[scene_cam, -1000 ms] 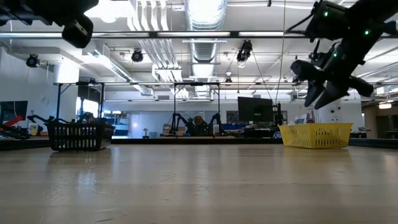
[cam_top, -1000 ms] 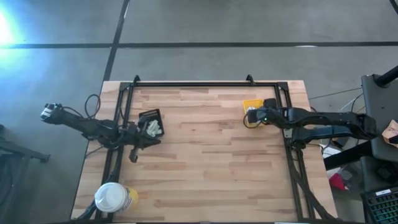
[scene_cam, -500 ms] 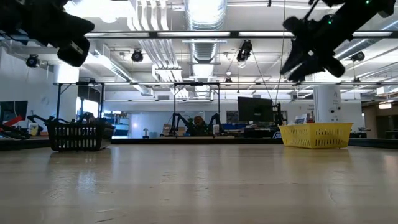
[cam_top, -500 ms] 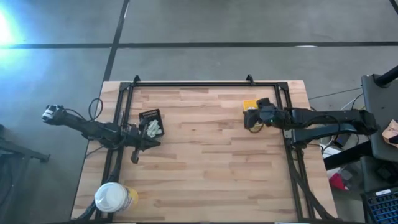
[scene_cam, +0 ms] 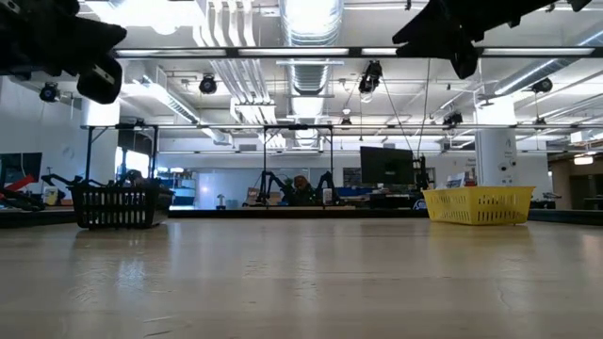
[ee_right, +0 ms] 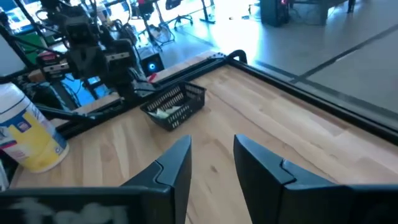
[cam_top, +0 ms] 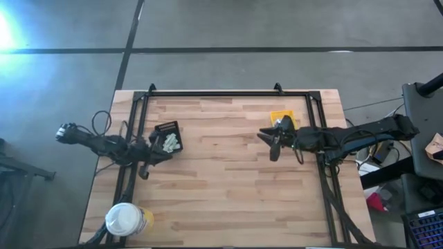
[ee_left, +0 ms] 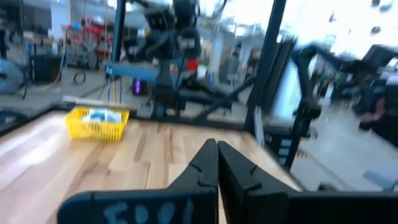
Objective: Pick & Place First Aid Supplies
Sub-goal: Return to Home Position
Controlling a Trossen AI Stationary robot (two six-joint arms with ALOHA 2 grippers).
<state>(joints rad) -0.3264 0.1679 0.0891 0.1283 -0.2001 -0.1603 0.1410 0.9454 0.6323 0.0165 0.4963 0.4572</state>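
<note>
Hovering over table (cam_top: 228, 194), right hand (ee_right: 212, 140) spread, empty; left hand (ee_left: 217, 148) pinched shut near its edge.

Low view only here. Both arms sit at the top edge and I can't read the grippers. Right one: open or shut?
Observer: Open. In the right wrist view the right gripper has its jaws apart with nothing between them; the high view puts it above the table beside the yellow bin.
Operator: And the left?
Observer: Shut. The left wrist view shows the left gripper with its jaws meeting and nothing held; in the high view it is near the black bin.
Operator: Anything in that black bin? I only see its side.
Observer: Yes, the high view shows pale green-white packets lying inside it.
</note>
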